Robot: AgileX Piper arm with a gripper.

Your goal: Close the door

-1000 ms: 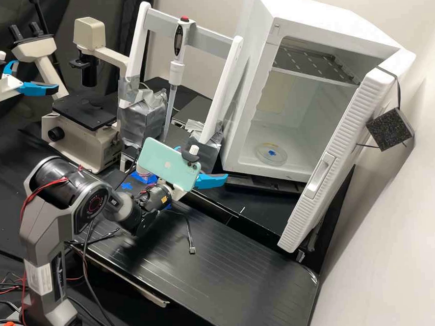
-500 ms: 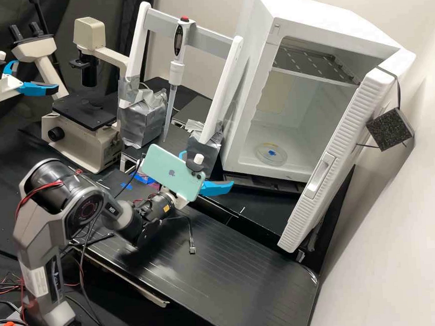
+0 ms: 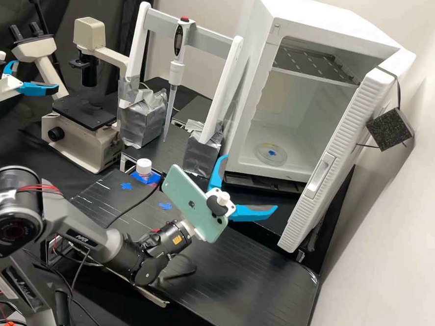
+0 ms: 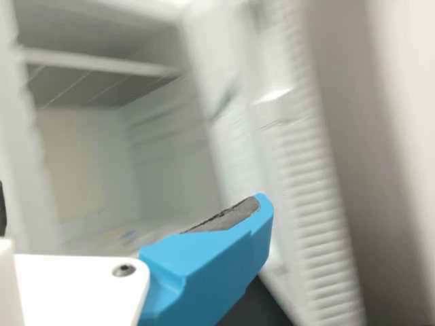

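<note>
In the high view the gripper (image 3: 251, 184) is open in front of the white incubator (image 3: 268, 106), its two blue fingers spread wide with nothing between them. The incubator's door (image 3: 338, 163) stands wide open to the right, with a gap between it and the fingers. A recessed handle (image 3: 320, 175) is on the door's ribbed face. In the wrist view one blue finger (image 4: 211, 265) shows before the open incubator (image 4: 88, 163), and the ribbed door (image 4: 309, 197) stands beyond it. A dish (image 3: 271, 154) lies on the incubator's floor.
A pipette (image 3: 175, 72) hangs on a white stand (image 3: 223, 89) left of the incubator. A microscope (image 3: 84, 112) is farther left, and a white-capped bottle (image 3: 144, 169) stands behind the wrist. A black block (image 3: 390, 129) hangs behind the door.
My gripper has moved right and a little toward the camera, nearer the door, and its fingers now show spread apart. The bottle has come into view. The door has not moved.
</note>
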